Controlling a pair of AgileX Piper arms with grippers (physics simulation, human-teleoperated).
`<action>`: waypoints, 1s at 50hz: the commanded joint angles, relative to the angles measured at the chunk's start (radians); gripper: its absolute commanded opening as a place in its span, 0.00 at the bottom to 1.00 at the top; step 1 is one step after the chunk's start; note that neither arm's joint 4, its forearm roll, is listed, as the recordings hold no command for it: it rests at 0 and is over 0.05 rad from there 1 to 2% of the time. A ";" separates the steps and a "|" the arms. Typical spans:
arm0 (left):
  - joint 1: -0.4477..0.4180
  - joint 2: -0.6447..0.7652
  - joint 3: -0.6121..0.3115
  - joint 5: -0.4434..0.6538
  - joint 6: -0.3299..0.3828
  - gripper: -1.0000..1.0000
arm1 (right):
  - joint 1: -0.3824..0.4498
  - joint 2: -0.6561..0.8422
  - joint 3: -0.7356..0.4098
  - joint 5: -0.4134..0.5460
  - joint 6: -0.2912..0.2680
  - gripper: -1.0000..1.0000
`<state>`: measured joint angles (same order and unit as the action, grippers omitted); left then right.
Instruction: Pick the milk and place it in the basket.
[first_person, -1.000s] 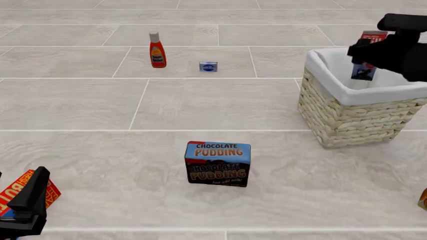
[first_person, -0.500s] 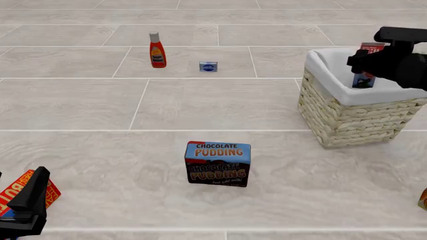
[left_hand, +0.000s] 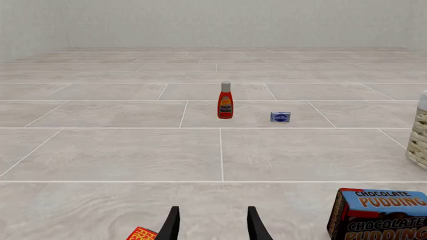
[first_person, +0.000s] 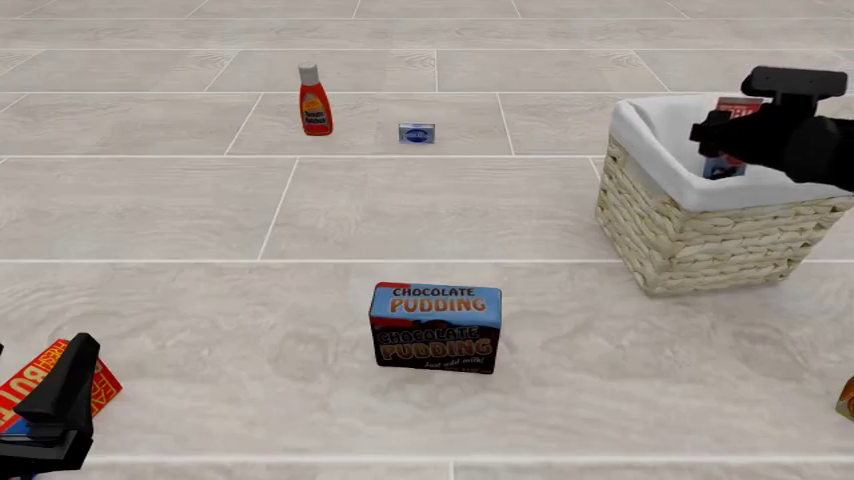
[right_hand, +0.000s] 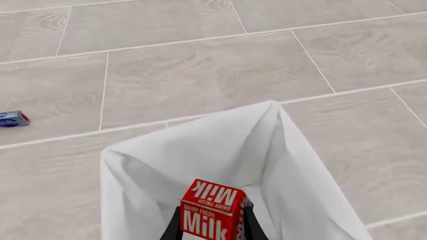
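The milk (right_hand: 212, 212), a red-topped carton with white lettering, hangs upright inside the basket's white lining (right_hand: 200, 150), and my right gripper (right_hand: 212, 227) is shut on its sides. From the front, the milk (first_person: 737, 106) shows partly behind the right gripper (first_person: 725, 135), low over the wicker basket (first_person: 694, 225) at the right. My left gripper (first_person: 80, 352) rests at the near left corner. Its fingers (left_hand: 171, 226) stand open with nothing between them.
A chocolate pudding box (first_person: 437, 327) stands mid-table in front. At the back are a red sauce bottle (first_person: 314, 100) and a small blue box (first_person: 416, 133). A red packet (first_person: 40, 380) lies by the left gripper. An orange object (first_person: 846, 398) pokes in at the right edge.
My right gripper has come down and slightly left, lowering the milk deeper into the basket. The left arm has not moved.
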<state>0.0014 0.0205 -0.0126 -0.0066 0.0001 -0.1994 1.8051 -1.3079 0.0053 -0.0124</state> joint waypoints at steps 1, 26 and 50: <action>0.000 0.000 0.000 0.000 0.000 1.00 | 0.000 0.008 -0.027 -0.006 0.020 0.00; 0.000 0.000 0.000 0.000 0.000 1.00 | -0.001 0.021 -0.034 -0.005 0.024 0.00; 0.000 0.000 0.000 0.000 0.000 1.00 | -0.001 0.008 -0.025 -0.003 0.023 1.00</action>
<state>0.0013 0.0204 -0.0126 -0.0066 0.0001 -0.2013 1.8225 -1.3353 0.0010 0.0079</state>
